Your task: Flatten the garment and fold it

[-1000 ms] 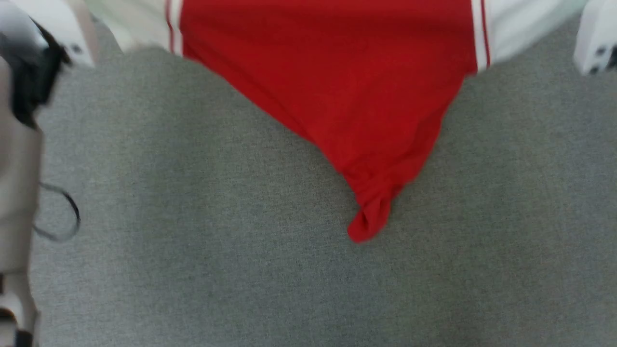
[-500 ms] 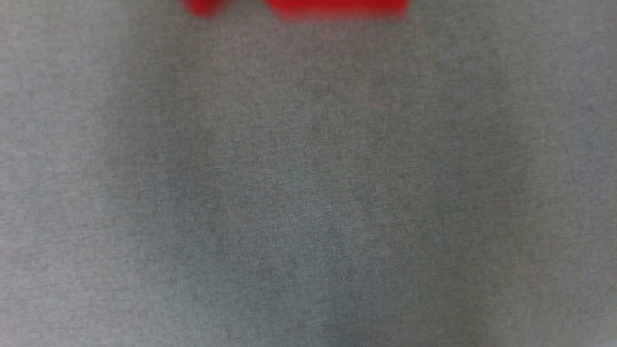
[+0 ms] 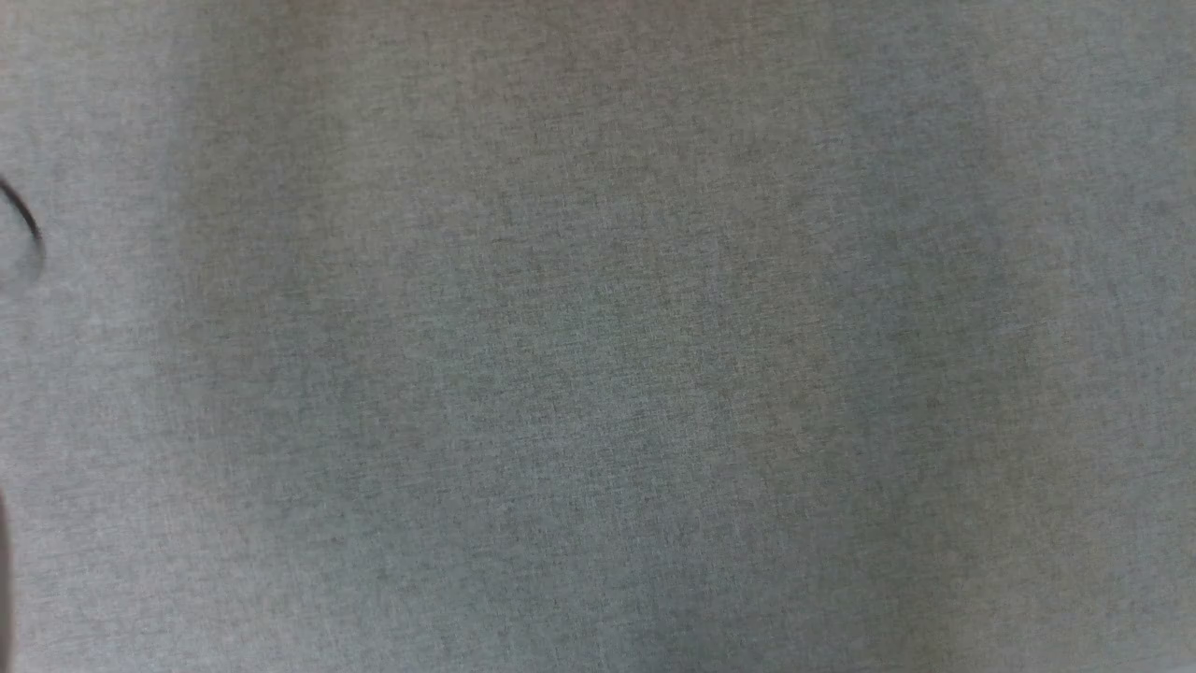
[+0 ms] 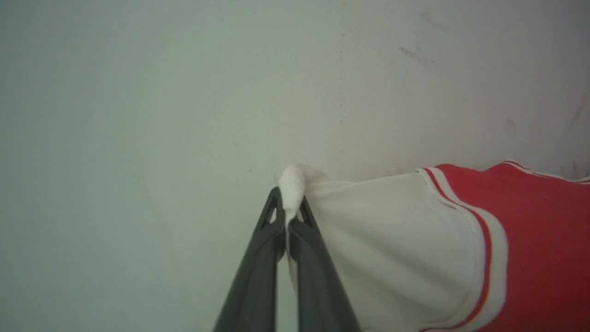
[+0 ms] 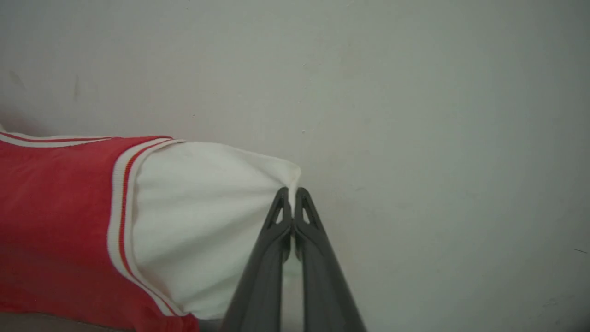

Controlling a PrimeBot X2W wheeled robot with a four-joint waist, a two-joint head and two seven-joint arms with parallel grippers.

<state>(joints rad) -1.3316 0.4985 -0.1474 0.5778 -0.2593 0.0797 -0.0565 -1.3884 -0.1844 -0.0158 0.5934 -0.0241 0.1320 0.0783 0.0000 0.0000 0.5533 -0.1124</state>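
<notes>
Wrist views, red garment (image 4: 530, 240), white striped-trim sleeves (image 4: 392, 240) pinched by left fingers (image 4: 260, 267), right fingers (image 5: 313, 267)

Red, white-sleeved garment (image 4: 530, 240) hangs aloft, spread wide.

Slim dark-grey tapered fingers (image 4: 256, 276)

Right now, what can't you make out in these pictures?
- Left wrist view: the garment runs off the right and bottom edges beyond the sleeve pinched by the left tool.
- Right wrist view: its body is cut off at the left edge; the right tool covers part of a white sleeve.
- Head view: a dark curved streak at the left edge, blurred and cut off, over the grey surface.
</notes>
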